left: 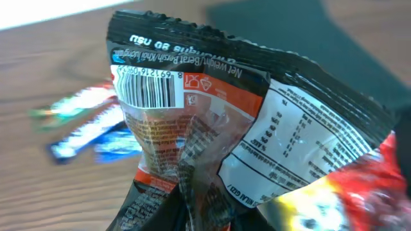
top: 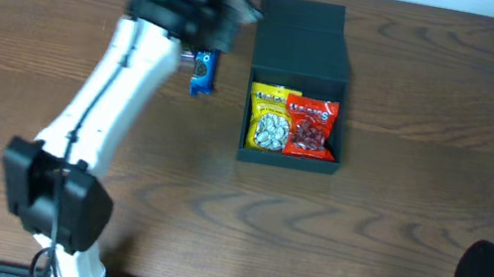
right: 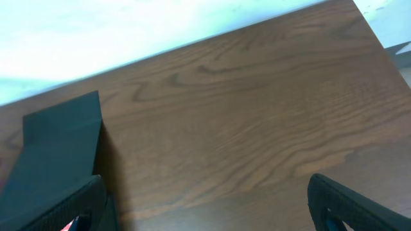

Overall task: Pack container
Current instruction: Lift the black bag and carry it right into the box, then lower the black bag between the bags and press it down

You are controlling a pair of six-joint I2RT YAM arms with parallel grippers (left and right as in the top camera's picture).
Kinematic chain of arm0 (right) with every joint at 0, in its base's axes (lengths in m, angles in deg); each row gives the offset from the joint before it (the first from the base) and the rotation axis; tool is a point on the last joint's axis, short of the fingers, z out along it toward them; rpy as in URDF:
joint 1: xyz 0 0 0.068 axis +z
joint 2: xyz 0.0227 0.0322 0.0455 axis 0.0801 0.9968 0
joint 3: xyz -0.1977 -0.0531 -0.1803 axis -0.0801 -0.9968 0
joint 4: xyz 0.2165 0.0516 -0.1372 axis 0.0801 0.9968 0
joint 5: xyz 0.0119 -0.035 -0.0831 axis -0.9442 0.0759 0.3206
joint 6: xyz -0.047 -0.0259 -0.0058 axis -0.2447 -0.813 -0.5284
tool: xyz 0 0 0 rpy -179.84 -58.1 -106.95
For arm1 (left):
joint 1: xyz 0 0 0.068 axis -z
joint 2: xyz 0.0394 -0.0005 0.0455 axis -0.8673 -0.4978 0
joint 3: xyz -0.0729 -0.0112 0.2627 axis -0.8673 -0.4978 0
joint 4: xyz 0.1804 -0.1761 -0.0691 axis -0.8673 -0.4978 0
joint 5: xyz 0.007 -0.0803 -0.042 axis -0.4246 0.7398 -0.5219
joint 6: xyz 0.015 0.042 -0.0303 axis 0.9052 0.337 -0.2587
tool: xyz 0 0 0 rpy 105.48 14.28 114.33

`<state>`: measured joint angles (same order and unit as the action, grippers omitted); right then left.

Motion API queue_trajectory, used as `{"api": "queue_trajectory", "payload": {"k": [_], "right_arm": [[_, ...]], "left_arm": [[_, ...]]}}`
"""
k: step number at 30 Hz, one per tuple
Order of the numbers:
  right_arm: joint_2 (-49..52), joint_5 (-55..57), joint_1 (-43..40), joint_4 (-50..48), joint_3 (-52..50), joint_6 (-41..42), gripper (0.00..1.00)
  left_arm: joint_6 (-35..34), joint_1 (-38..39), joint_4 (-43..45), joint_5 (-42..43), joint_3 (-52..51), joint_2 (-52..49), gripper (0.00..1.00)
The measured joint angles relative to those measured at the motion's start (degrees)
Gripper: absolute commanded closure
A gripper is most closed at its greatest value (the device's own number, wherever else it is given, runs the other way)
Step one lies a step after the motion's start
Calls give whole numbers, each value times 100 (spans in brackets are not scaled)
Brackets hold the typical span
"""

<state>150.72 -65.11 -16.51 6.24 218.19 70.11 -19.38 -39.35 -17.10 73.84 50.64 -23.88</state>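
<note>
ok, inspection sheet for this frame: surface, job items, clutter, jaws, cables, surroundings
Surface: brown wood-grain table.
Job's things: container open, flap lid back; yellow packet and red packet side by side inside.
Clutter: blue wrapped snack left of the box; blurred wrappers behind it.
Grippers: left gripper shut on a black snack packet; right gripper open, holding nothing.
Cables: black cable along the left arm; wires at the mount strip.
Surroundings: pale band beyond the table's far edge.

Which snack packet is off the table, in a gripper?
The black-and-red packet in the left gripper; yellow and red ones lie in the container.

"Net Weight" on held snack packet (left: 244,128)
</note>
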Motion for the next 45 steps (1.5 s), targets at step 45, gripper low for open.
{"api": "queue_trajectory", "payload": {"k": [45], "right_arm": [[0, -39, -643, -201, 0, 0, 1]], "left_arm": [[-5259, 2048, -909, -979, -94, -1637, 94]]}}
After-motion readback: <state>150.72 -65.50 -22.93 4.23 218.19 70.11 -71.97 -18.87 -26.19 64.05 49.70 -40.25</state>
